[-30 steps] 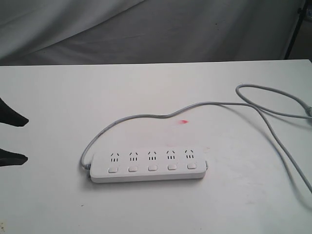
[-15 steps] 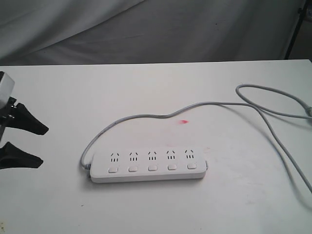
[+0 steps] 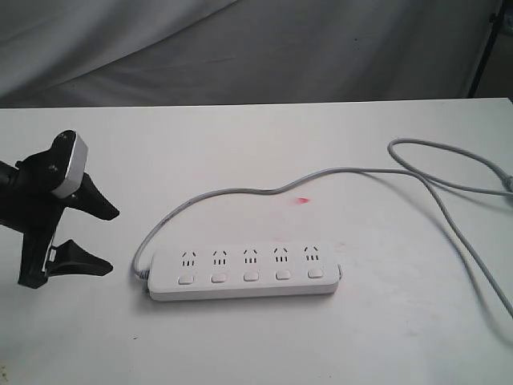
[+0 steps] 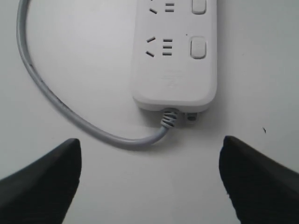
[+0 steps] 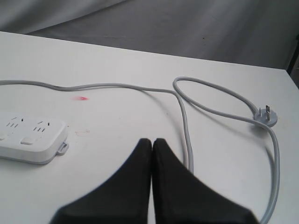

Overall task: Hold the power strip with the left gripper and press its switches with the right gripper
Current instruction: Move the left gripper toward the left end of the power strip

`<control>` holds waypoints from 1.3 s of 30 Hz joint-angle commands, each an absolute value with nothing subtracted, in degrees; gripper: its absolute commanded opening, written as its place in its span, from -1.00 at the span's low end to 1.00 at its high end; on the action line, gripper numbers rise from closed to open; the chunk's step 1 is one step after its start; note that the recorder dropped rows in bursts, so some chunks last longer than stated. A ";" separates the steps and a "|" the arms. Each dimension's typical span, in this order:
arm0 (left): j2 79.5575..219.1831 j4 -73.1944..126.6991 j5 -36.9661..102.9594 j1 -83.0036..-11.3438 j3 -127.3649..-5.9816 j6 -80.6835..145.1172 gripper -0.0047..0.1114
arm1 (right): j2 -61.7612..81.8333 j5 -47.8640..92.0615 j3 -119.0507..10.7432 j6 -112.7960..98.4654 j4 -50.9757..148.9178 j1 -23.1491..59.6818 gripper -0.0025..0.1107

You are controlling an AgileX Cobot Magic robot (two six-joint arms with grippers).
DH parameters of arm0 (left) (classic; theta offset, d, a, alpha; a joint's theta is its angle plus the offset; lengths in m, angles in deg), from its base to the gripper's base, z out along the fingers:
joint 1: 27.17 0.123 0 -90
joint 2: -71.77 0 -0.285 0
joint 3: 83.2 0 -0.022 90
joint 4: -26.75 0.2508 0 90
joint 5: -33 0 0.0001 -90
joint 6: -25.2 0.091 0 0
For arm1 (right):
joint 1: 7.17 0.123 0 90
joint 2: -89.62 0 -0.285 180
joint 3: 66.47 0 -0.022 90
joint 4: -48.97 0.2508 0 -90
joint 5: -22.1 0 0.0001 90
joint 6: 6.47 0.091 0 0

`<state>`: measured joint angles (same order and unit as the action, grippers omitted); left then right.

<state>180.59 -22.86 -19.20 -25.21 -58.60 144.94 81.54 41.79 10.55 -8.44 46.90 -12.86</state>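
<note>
Left gripper (image 3: pixel 112 241), jaws spread wide, hangs just beside the cord end of the power strip (image 3: pixel 244 273), not touching. Strip lies flat on the table; switches (image 3: pixel 251 277) untouched. Probably light, rigid, slick, so liable to slide when pressed. Best pinched across its narrow width at that end. Right gripper (image 5: pixel 152 142), fingers pressed together, sits off the opposite end.

Bright, even, diffuse light; no clear source. White table (image 3: pixel 321 345) nearly blown out, low contrast w/ power strip (image 3: pixel 240 289), which throws only a thin soft shadow on its near side. Cloth backdrop (image 3: pixel 321 48) dimmer. Ext view a bit grainy. Left gripper (image 4: pixel 150 140) fingers (image 4: pixel 42 182) blurred, too close to lens.
</note>
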 commanded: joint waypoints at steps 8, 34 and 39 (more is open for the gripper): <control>180.94 -32.10 -19.06 -25.41 -58.98 145.20 0.39 | 81.83 41.64 10.74 -8.59 46.96 -12.88 -0.96; 187.93 -33.46 -20.95 -25.41 -58.98 145.20 0.39 | 81.83 41.64 10.74 -8.59 46.96 -12.88 -0.96; 190.14 -34.20 -20.95 -25.41 -58.98 145.20 0.39 | 81.83 41.64 10.74 -8.59 46.96 -12.88 -0.96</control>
